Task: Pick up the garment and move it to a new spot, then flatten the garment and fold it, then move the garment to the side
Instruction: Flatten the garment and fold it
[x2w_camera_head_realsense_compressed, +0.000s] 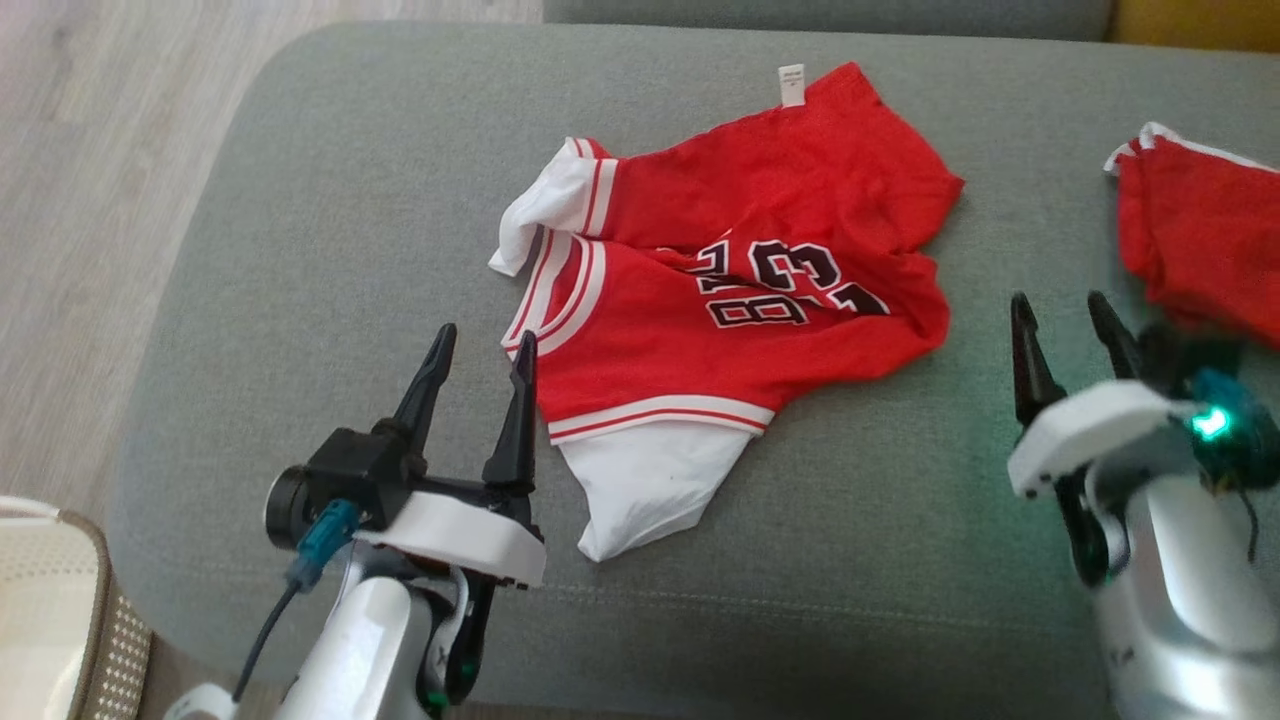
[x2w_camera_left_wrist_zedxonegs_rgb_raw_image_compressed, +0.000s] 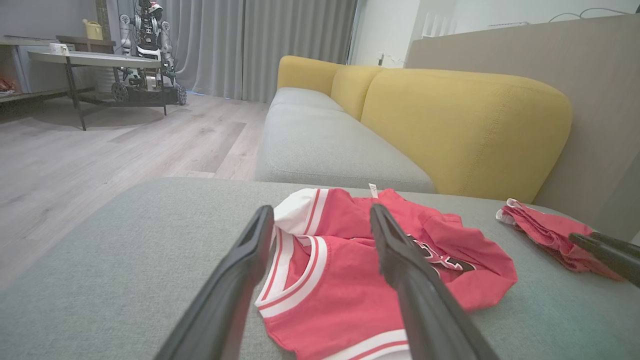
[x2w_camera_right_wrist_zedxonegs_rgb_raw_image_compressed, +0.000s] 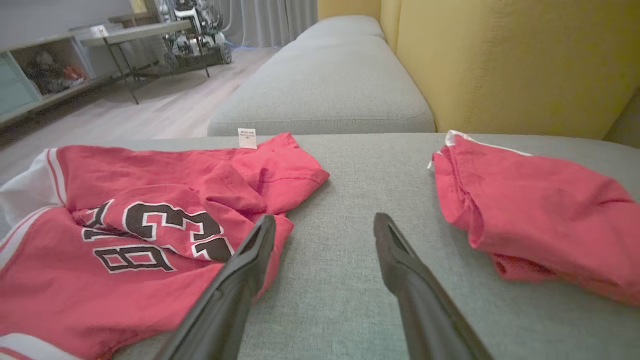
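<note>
Evidently awaiting flattening, the jersey (x2w_camera_head_realsense_compressed: 760, 210) lay crumpled mid-frame; the left gripper (x2w_camera_head_realsense_compressed: 486, 335) at lower left and right gripper (x2w_camera_head_realsense_compressed: 1057, 298) at lower right flanked it, both wide, empty.

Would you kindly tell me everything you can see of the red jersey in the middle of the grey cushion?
The jersey is red, thin soft-looking fabric, with red-and-white striped trim, white fabric showing at two openings, black white-edged letters and numerals creased across it, and a small white label at one edge. It lies crumpled, partly folded over itself, on the grey cushion, resting free.
</note>
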